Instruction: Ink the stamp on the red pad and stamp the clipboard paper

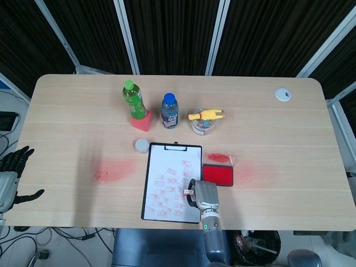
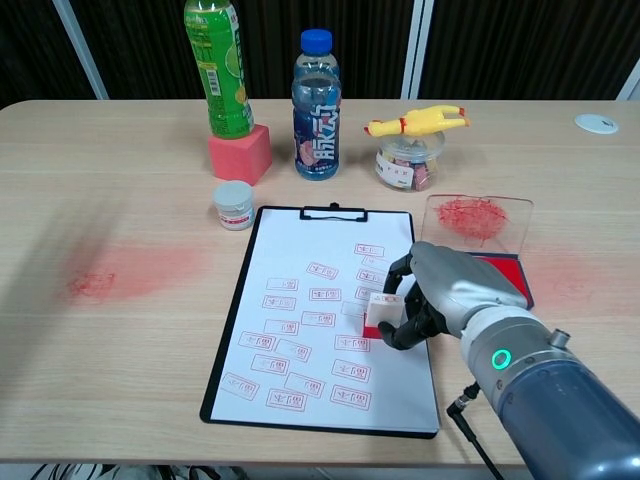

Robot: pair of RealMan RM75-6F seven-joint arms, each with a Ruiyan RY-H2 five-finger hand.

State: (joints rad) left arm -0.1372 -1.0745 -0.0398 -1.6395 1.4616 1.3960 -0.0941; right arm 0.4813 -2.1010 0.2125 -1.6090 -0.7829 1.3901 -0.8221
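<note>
Nearest the robot, the right hand (image 2: 440, 298) curled its fingers around a small white stamp (image 2: 379, 311), gripping it over the right edge of the clipboard paper (image 2: 320, 320), at or just above the sheet; whether the stamp's face touched the paper could not be told. In the head view the same right hand (image 1: 203, 193) sat at the clipboard's lower right corner. The paper already carried many red rectangular prints, scattered across its lower and right parts. The clipboard (image 2: 232, 340) lay flat on the bench (image 2: 120, 200), its black clip (image 2: 333, 212) pointing away from the robot.

Just beside the hand, to the right, lay the red pad (image 2: 512, 277), with its clear, ink-smeared lid (image 2: 478, 217) open behind it. Red smudges stained the bench left of the clipboard (image 2: 120, 272).

Far off at the left edge of the head view, the left hand (image 1: 12, 172) hung over the bench's edge, its dark fingers spread and holding nothing.

Beyond the clipboard stood a small white jar (image 2: 234, 205), then a pink block (image 2: 240, 154), a green bottle (image 2: 219, 68), a blue-capped bottle (image 2: 317, 105), and a clear jar (image 2: 408, 163) with a yellow rubber chicken (image 2: 418, 121) lying across its top. A white disc (image 2: 596, 122) lay near the far right corner.
</note>
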